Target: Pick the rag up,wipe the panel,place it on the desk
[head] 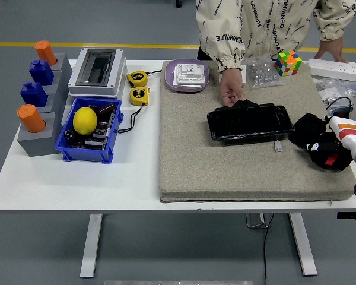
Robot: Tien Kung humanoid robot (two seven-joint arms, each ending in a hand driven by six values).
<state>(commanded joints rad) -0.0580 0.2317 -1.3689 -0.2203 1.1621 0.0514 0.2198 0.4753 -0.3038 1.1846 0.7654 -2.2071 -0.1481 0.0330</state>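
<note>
Panel [250, 121]: black glossy slab, lying flat on the mat at about 2 o'clock from the table's centre.
Rag [307, 127]: dark bunched cloth at 3 o'clock of the panel, just off its right end, under the robot's fingers.
Right hand [323, 148]: white with orange and red stripes, enters from 3 o'clock, fingers curled over the rag and gripping it.
Left hand: out of view.
Person's hand [230, 90]: rests on the mat at the panel's 11 o'clock corner, touching its far edge.
Mat [225, 172]: grey-beige pad covering the table's right half.
Table [77, 184]: white.
Blue bin [89, 139]: at 9 o'clock, holds a lemon [85, 120].
Rubik's cube [288, 63]: at 1 o'clock, far edge of mat.
</note>
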